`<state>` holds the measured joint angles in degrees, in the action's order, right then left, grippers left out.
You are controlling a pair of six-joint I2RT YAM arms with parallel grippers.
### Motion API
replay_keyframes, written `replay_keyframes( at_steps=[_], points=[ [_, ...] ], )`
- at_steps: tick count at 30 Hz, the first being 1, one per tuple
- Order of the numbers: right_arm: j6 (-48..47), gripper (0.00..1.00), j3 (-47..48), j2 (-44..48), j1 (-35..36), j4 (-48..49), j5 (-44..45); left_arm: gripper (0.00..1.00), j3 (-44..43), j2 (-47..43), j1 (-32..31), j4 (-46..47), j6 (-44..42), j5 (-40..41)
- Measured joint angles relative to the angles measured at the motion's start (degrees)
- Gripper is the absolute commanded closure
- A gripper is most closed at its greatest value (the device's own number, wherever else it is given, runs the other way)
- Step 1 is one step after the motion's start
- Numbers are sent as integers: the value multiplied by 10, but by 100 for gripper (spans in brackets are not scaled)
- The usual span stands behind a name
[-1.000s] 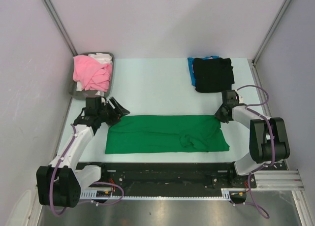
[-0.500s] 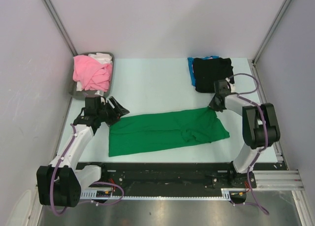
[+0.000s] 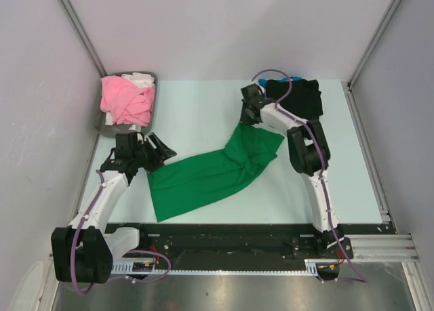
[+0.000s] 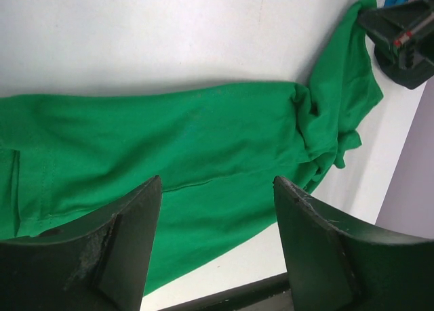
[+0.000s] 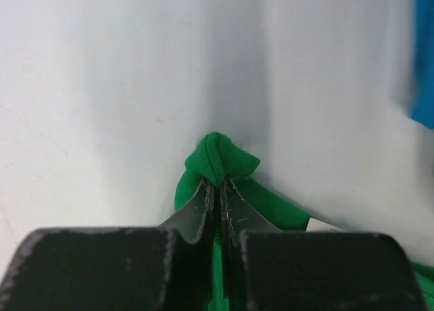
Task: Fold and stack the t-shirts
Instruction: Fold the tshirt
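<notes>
A bright green t-shirt (image 3: 217,169) lies slanted across the table, its far right corner lifted toward the back. My right gripper (image 3: 247,116) is shut on that corner, and a bunched fold of green cloth (image 5: 220,160) sticks out past its closed fingertips (image 5: 218,183). My left gripper (image 3: 160,150) hovers open just beyond the shirt's left end. In the left wrist view the green cloth (image 4: 169,141) spreads beneath and past the spread fingers (image 4: 139,216), which hold nothing. A folded black t-shirt (image 3: 295,101) lies on a blue one (image 3: 262,94) at the back right.
A dark grey tray (image 3: 102,125) at the back left holds a crumpled pink t-shirt (image 3: 125,101) and a white one (image 3: 141,80). Walls close in the left, back and right sides. The black rail (image 3: 224,233) runs along the near edge.
My right gripper closed on the green shirt's right corner and carried it back and to the left, swinging the shirt from level to slanted. The left arm stayed put.
</notes>
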<state>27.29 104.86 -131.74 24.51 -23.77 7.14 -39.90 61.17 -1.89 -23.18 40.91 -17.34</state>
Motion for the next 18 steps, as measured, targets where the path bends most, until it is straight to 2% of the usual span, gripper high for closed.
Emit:
replay_keyframes(
  at_steps=[8,13,16,18],
  points=[
    [-19,100,272,-163,33,-67,3,28,0,11,8,3,0,-1],
    [-12,100,302,-190,20,-43,-7,29,0,18,8,10,0,-1],
    [0,100,311,-207,10,5,-12,29,0,25,8,15,2,0],
    [8,100,353,-237,5,25,-21,29,0,26,8,17,2,0]
  ],
)
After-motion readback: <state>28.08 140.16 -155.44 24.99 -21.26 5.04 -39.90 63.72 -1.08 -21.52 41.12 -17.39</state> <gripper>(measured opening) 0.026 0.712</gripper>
